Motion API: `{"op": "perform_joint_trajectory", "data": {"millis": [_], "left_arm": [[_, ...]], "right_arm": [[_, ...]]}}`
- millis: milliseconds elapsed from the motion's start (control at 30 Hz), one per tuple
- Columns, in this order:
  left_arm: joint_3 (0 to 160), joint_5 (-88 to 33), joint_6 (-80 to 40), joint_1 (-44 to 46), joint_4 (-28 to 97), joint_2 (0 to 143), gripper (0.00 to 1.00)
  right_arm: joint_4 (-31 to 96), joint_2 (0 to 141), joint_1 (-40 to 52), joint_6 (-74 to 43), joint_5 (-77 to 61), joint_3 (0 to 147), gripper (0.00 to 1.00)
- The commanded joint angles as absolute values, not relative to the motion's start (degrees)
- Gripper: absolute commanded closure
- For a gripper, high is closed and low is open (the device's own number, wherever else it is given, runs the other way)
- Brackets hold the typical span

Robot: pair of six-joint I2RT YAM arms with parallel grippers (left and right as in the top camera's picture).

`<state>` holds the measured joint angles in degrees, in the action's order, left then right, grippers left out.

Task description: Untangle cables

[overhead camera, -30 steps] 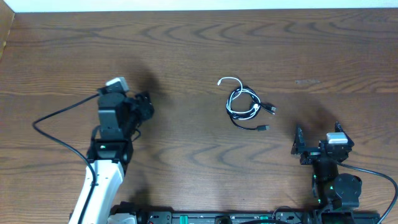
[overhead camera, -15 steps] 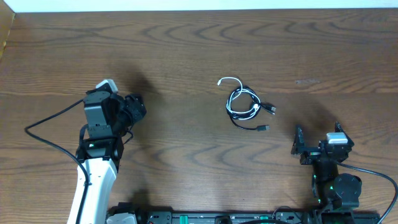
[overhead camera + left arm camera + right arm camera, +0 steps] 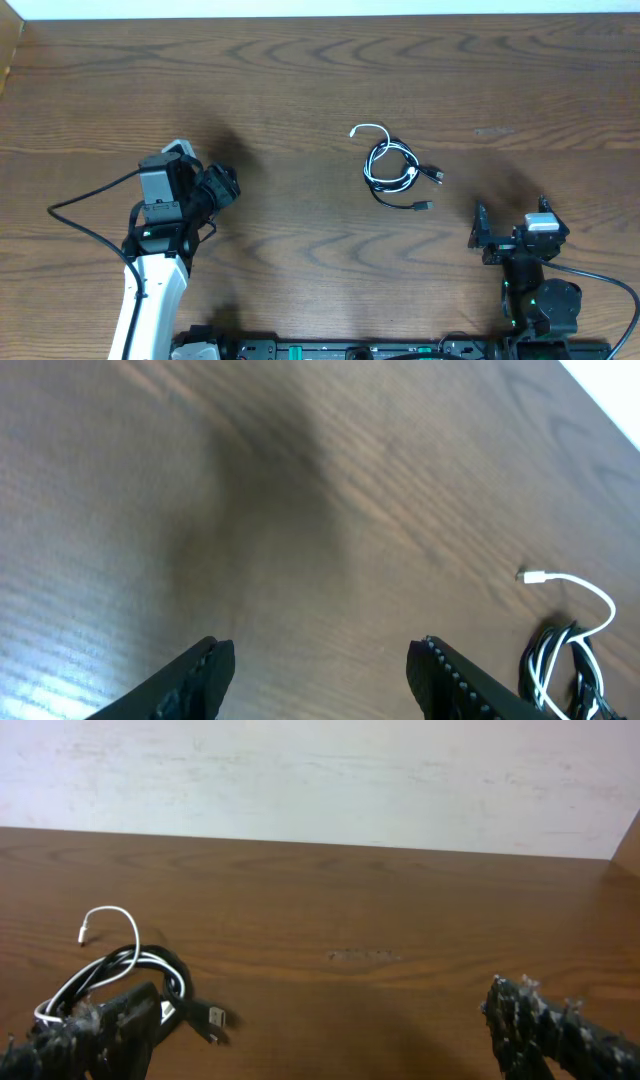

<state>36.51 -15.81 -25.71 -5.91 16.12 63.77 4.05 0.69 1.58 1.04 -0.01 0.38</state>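
The cables (image 3: 393,168) lie in a small tangled coil at the table's middle: a short white cord looped with black cords, small plugs sticking out to the right. The coil also shows at the right edge of the left wrist view (image 3: 565,650) and at the lower left of the right wrist view (image 3: 120,975). My left gripper (image 3: 225,183) is open and empty, far left of the coil. My right gripper (image 3: 478,232) is open and empty, below and right of the coil near the front edge.
The brown wooden table (image 3: 320,80) has a white wall along its far edge. A thick black arm wire (image 3: 85,200) loops out left of the left arm. The arm bases stand at the front edge.
The left arm has shifted a little, its gripper swinging slightly down. The right arm and the cables have not moved.
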Motion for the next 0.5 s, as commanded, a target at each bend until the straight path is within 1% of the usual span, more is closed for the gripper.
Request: {"op": "perform_joint_trajectory", "data": {"millis": [0, 467], "left_arm": [[37.30, -16.51, -25.85, -6.02, 17.72, 63.99, 0.39], [36.75, -16.58, -26.33, -6.02, 20.58, 64.01, 0.39]], "right_arm": [[4.32, 0.43, 1.91, 0.69, 0.05, 0.32, 0.01], [4.32, 0.54, 1.91, 0.69, 0.05, 0.32, 0.01]]}}
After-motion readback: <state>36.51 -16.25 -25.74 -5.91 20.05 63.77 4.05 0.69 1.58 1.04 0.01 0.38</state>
